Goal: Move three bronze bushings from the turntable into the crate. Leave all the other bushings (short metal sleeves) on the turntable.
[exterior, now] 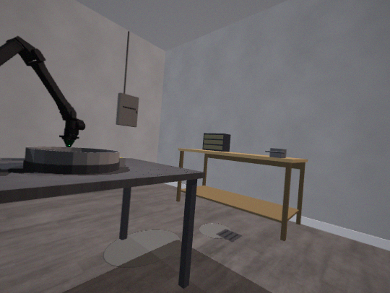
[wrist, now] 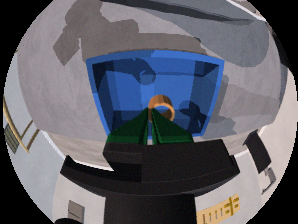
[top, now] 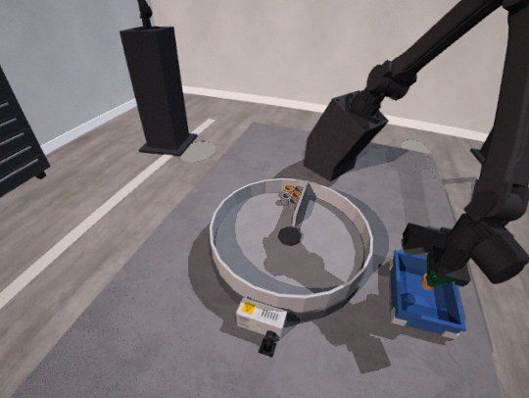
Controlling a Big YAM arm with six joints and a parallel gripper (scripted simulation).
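Note:
My gripper (top: 432,280) with green fingers is shut on a bronze bushing (top: 425,282) and holds it low inside the blue crate (top: 425,297), near its right side. In the wrist view the bronze bushing (wrist: 161,104) sits at the green fingertips (wrist: 152,124) over the crate's blue floor (wrist: 153,92). The round turntable (top: 291,243) stands left of the crate. In its far compartment, beside the divider wall (top: 305,203), lie two bronze bushings (top: 293,190) and two grey ones (top: 286,198). In the exterior view the gripper (exterior: 69,141) is low behind the turntable (exterior: 71,159).
A white control box (top: 261,315) with a yellow label sits at the turntable's front rim, a small black part (top: 267,346) below it. A large dark chute (top: 342,135) hangs behind the turntable. A black pillar (top: 157,83) stands at the back left.

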